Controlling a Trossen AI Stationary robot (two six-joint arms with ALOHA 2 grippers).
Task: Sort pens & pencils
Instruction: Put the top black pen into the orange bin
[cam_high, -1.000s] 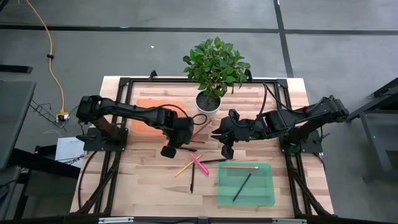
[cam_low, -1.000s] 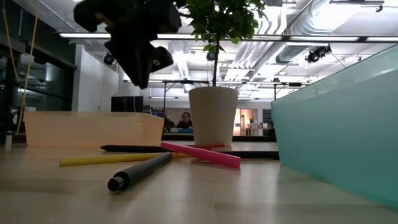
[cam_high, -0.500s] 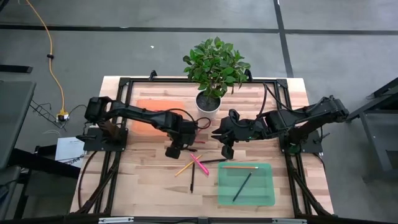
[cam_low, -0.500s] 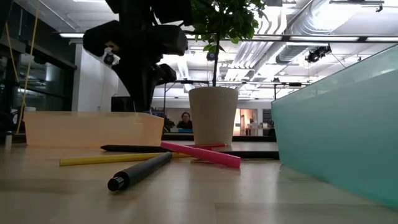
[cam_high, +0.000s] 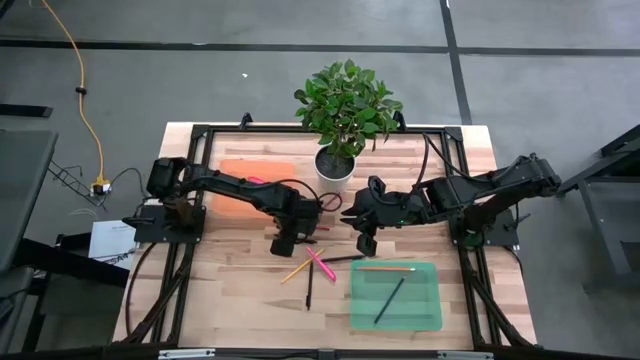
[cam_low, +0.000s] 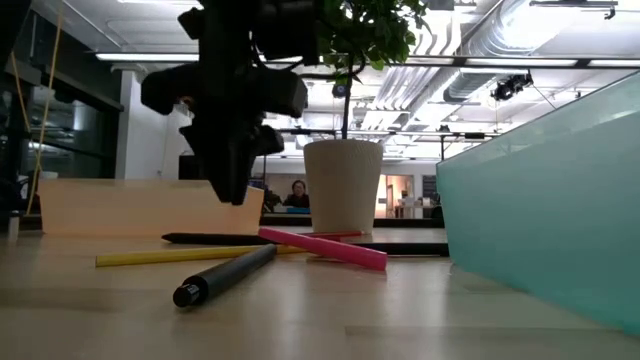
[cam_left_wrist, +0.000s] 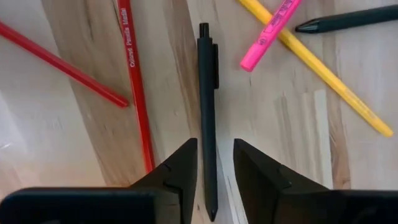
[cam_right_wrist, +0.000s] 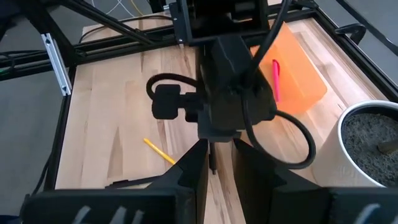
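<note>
At the left of the table, the orange tray (cam_high: 258, 185) already holds 1 pink pen (cam_right_wrist: 275, 79). Just beside it toward the middle, the left gripper (cam_left_wrist: 211, 171) hangs over a black pen (cam_left_wrist: 208, 118) lying flat on the wood, its 2 fingers parted with a narrow gap that straddles the pen's barrel, gripping nothing. Beside that pen lie 2 red pencils (cam_left_wrist: 135, 81), and farther on a pink pen (cam_left_wrist: 270, 34) crossing a yellow pencil (cam_left_wrist: 317, 65), plus another dark pen (cam_left_wrist: 345, 18). To do this pick well, the gripper should drop straight down with the barrel kept centred between the fingers, low enough that the pads close on the pen's sides rather than skating over its top; the nearer red pencil runs close alongside, so a sideways drift could trap it too. Closing near the pen's middle should keep it level on the lift, and it presumably belongs in the orange tray. Past the potted plant (cam_high: 345, 110), the right gripper (cam_high: 365, 243) waits above the table near the middle, its fingers slightly apart with nothing between them. To its right, the green tray (cam_high: 430, 315) holds an orange-tan pencil (cam_high: 385, 268) and a long dark pencil (cam_high: 389, 300).
</note>
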